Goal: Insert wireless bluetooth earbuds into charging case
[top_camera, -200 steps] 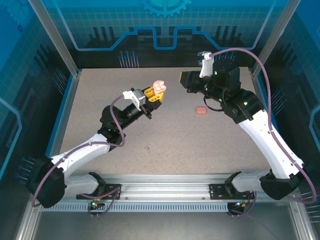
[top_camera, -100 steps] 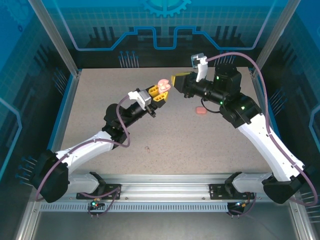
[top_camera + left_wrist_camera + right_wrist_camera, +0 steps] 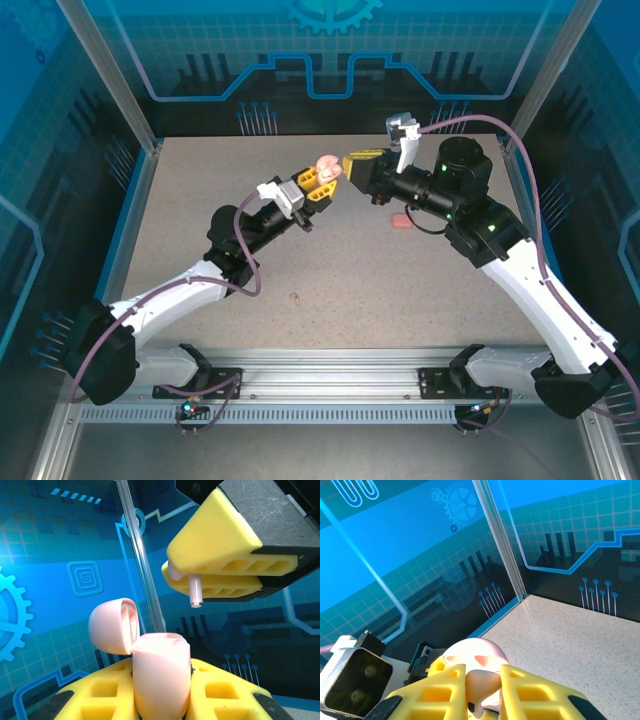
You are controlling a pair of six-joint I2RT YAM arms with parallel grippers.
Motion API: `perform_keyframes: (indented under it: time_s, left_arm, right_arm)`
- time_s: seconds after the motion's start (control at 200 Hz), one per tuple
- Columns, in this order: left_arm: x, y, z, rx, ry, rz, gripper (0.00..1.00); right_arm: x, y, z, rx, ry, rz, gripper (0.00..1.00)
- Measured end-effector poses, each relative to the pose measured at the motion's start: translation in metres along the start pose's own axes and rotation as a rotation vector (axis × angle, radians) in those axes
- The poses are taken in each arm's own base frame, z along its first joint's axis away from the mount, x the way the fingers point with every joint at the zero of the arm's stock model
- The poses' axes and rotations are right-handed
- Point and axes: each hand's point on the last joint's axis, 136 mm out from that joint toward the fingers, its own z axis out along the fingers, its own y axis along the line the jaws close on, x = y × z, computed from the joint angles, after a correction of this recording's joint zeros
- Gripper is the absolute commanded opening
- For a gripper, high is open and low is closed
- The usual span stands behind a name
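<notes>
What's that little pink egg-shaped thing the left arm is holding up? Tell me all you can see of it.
A small charging case, smooth pale pink, plastic by the look, rounded like an egg. Its domed lid is flipped open on a hinge, hollow side showing. It is raised above the table, pinched between the yellow fingers of the left gripper.
</notes>
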Motion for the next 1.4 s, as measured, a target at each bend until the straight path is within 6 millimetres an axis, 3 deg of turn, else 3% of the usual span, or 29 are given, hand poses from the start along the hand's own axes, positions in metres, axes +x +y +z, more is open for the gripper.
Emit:
perform_keyframes:
  time_s: [0.47, 1.401]
  left_arm:
    - [0.0, -0.005, 0.004, 0.013, 0.009, 0.009, 0.0]
    - [0.008, -0.008, 0.004, 0.023, 0.046, 0.003, 0.0]
  right_arm:
    - [0.01, -0.005, 0.016, -0.001, 0.029, 0.002, 0.18]
    - [0.017, -0.014, 0.014, 0.048, 0.046, -0.049, 0.17]
